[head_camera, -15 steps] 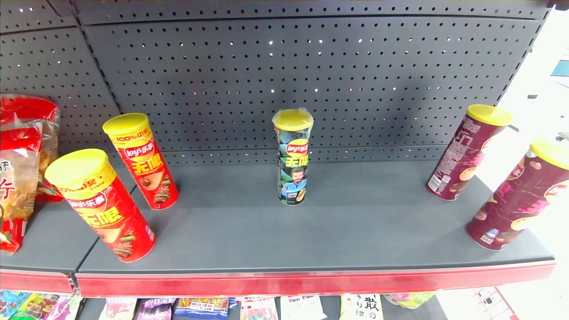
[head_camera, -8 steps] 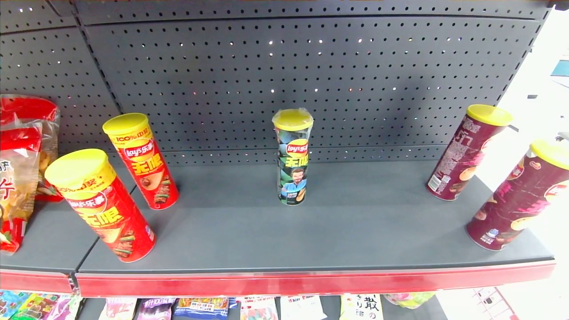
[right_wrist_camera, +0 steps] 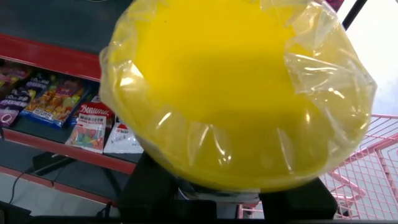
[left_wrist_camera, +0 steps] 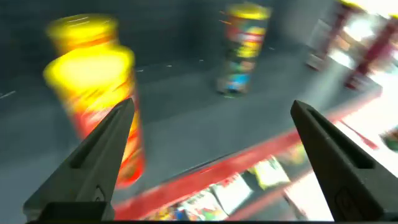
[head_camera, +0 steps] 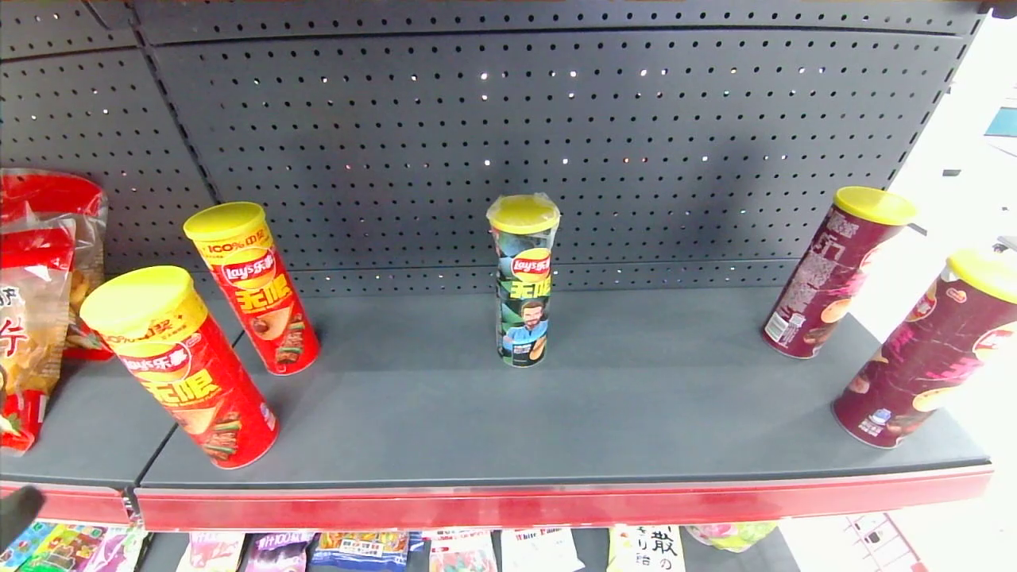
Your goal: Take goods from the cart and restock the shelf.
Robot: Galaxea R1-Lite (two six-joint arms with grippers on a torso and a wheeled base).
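Note:
On the grey shelf (head_camera: 620,413) a green chip can (head_camera: 523,282) with a yellow lid stands upright in the middle. Two red cans (head_camera: 179,369) (head_camera: 253,287) stand at the left and two maroon cans (head_camera: 834,274) (head_camera: 926,349) at the right. My left gripper (left_wrist_camera: 211,106) is open, its fingers spread wide in front of the shelf, facing a red can (left_wrist_camera: 99,106) and the green can (left_wrist_camera: 242,50). Its dark tip (head_camera: 16,512) shows low at the left below the shelf edge. My right gripper (right_wrist_camera: 227,199) is shut on a chip can (right_wrist_camera: 230,87) with a plastic-wrapped yellow lid.
Red snack bags (head_camera: 36,302) fill the shelf's left end. A perforated back panel (head_camera: 508,135) rises behind the cans. The lower shelf holds several snack packets (head_camera: 461,550). A pink wire cart (right_wrist_camera: 373,174) stands at the right. Bare shelf lies either side of the green can.
A dark tip of my left gripper has come into the lower left corner of the head view. The cans on the shelf have not moved.

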